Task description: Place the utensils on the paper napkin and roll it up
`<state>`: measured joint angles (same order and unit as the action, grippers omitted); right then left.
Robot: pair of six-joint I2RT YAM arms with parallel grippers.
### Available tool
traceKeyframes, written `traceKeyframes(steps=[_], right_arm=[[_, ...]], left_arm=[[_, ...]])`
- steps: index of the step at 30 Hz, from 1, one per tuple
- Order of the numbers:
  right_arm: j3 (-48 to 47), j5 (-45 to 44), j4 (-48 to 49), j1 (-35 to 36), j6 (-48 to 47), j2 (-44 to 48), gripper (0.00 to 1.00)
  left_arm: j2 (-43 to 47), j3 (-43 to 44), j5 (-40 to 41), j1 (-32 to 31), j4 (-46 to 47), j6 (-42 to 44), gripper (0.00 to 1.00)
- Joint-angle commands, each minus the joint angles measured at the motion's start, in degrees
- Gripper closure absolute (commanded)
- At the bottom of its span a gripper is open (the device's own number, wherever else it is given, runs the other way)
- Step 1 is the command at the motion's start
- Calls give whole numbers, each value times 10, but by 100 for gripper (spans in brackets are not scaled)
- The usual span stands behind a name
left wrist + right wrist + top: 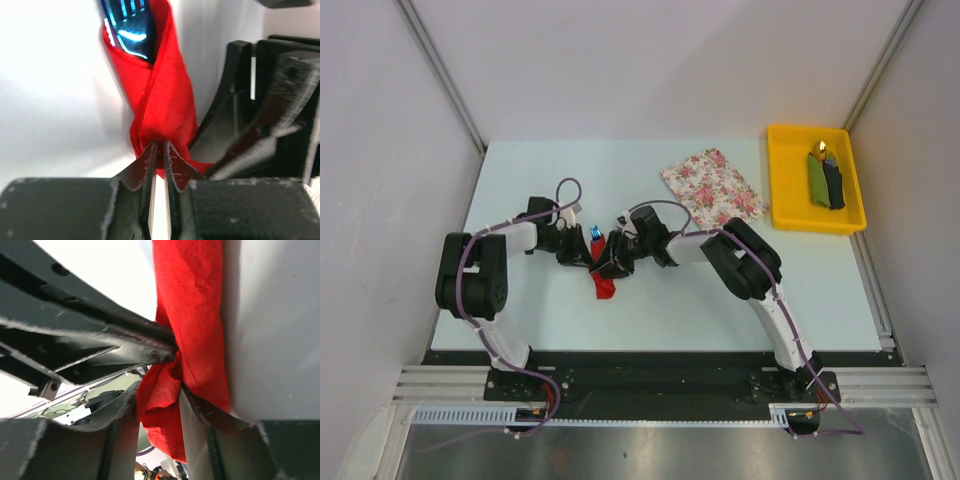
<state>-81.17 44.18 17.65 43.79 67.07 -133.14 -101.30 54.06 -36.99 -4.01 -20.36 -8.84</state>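
The red paper napkin [605, 288] is wrapped in a loose roll around the utensils, and it lies between my two grippers at mid-table. A blue fork head [131, 25] sticks out of the roll's far end; its blue tip [595, 233] shows from above. The other utensils are hidden inside. My left gripper [160, 144] has its jaws almost together, at the left edge of the napkin [162, 100] roll's middle. My right gripper [159, 390] is part open around a bunched fold of the napkin [190, 300]. Seen from above, the left gripper [586, 255] and right gripper [612, 262] nearly touch.
A floral cloth [713, 183] lies at the back right of the table. Beyond it stands a yellow tray [785, 180] holding green and dark rolls [825, 178]. White walls close in the table on three sides.
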Motion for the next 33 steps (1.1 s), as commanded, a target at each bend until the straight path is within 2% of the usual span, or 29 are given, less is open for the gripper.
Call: traceKeyframes(steps=[1,11,15,18,22,26,29,33], right_arm=[[-1,-38,-33,3,-38,7,57],[-27,7,-20,-6,-51,61,53],[-22,22,-31,-22,-51,76,56],[-7,21,-38,-30,-56,85,66],[0,1,-64,-31,-76,80,87],[6,-14,-76,-31,-89,68,90],[6,-29,-101,-27,-104,61,97],[3,-31,-115,-13,-115,56,97]], left_arm=[[-7,19,27,-4,-12,20,87],[-33,31,74,-4,-28,30,96],[-34,31,75,-4,-26,30,97],[-33,31,73,-4,-23,30,97],[-32,32,72,-4,-21,29,97],[-29,29,70,-4,-21,29,98],[-28,29,71,-4,-21,30,98],[-29,29,68,-4,-18,27,98]])
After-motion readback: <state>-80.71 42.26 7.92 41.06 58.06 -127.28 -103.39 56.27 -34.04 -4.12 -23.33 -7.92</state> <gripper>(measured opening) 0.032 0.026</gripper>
